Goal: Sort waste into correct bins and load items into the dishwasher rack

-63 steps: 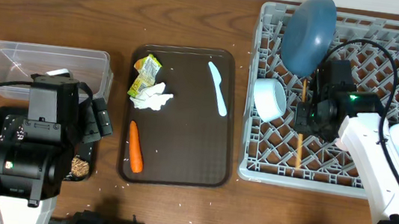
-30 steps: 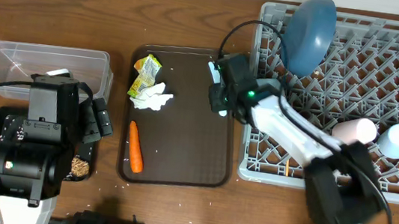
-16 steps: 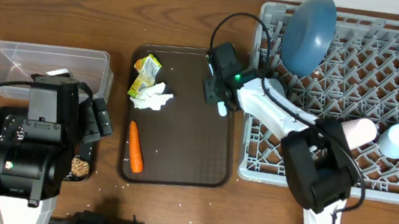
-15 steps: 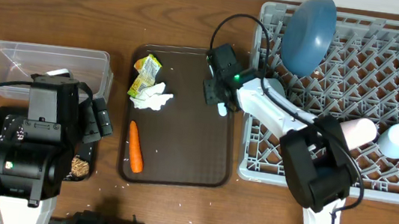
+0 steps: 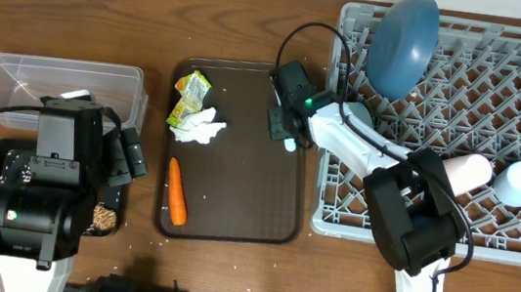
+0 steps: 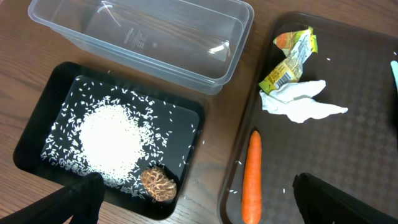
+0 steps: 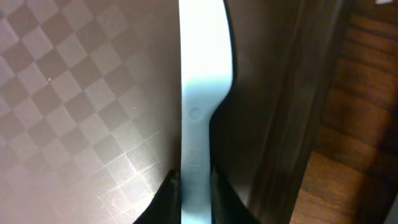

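Okay so the right gripper point(image 5: 285, 127) is pinched onto the utensil point(image 7: 202, 93), which lies flat on the brown tray point(image 5: 235, 192), long axis running along its right edge. The rack point(image 5: 427, 241) sits just beside that edge. The left gripper point(image 6: 196, 194) gapes wide, empty, well apart.

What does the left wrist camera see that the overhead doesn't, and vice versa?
Left wrist only: the white rice pile in the black tray. Overhead only: the grey rack, dark blue plate, pink cup, light blue cup, and the right arm at the light blue utensil. Both: carrot, wrapper, tissue, clear box, brown serving tray.
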